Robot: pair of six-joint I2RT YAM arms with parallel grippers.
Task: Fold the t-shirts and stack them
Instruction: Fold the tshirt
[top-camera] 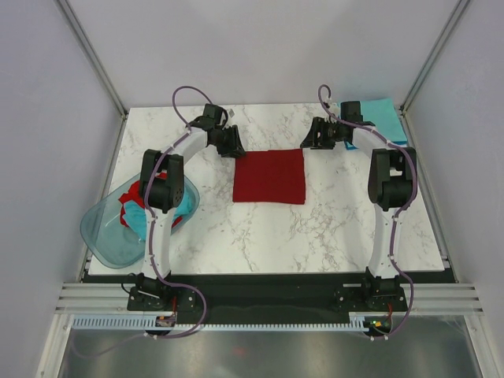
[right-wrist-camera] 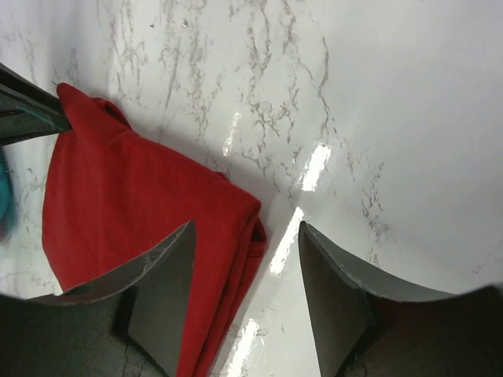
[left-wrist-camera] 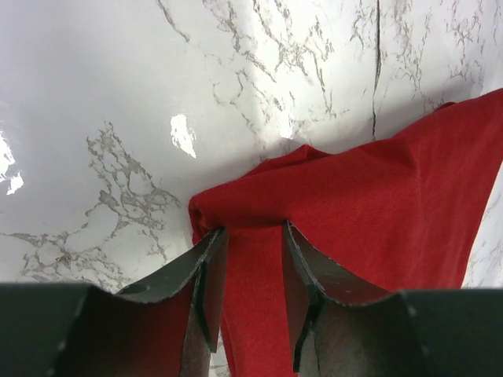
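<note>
1. Overhead, the left arm (top-camera: 161, 197) crosses the basin (top-camera: 102, 232), leaving only scraps of the red and teal cloth (top-camera: 132, 211) inside it on show.
2. At the far right corner, the right arm (top-camera: 390, 177) hides the near edge of the folded teal t-shirt (top-camera: 386, 114).
3. From the left wrist, the red t-shirt (left-wrist-camera: 377, 212) runs off the right and bottom edges. A strip lies between the fingers of the left gripper (left-wrist-camera: 253, 229), and whether they pinch it cannot be told.
4. From the right wrist, one finger (right-wrist-camera: 161, 298) of the right gripper (right-wrist-camera: 245, 228) covers the shirt's near edge. A dark part (right-wrist-camera: 23, 106) is cut off at the left edge, and below it a teal smear (right-wrist-camera: 4, 200) is too blurred to name.
</note>
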